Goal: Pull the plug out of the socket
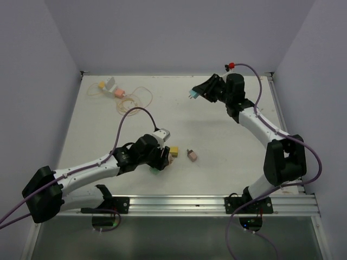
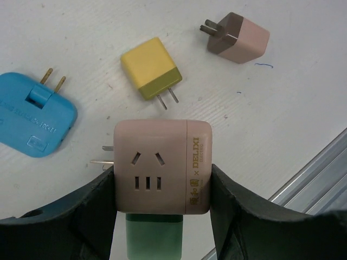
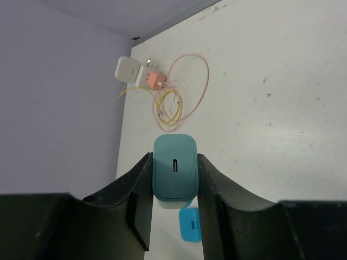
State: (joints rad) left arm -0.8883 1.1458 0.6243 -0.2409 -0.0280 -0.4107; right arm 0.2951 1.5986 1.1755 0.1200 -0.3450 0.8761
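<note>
Two pincers, one part each: socket low on the left, plug lifted away on the right.

Left pincer (image 2: 162, 187) pinches the pink socket cube (image 2: 154, 146) by its smooth sides, just above the counter (image 2: 81, 32), with a green block (image 2: 154, 235) showing under it. Whether that block is plugged in I cannot tell. Right pincer (image 3: 174, 162) is pressed onto the teal plug (image 3: 174, 176), held high near the far right of the counter and well apart from the socket, so the pull looks done. The risks are in the holds. The plug sits in a narrow grip at height, and any slackening would drop it to bounce away. The socket's rounded, glossy sides could twist out if the arm swings. Lowering it carelessly could knock the yellow plug (image 2: 152, 75) or the blue adapter (image 2: 32, 116) lying nearby.
</note>
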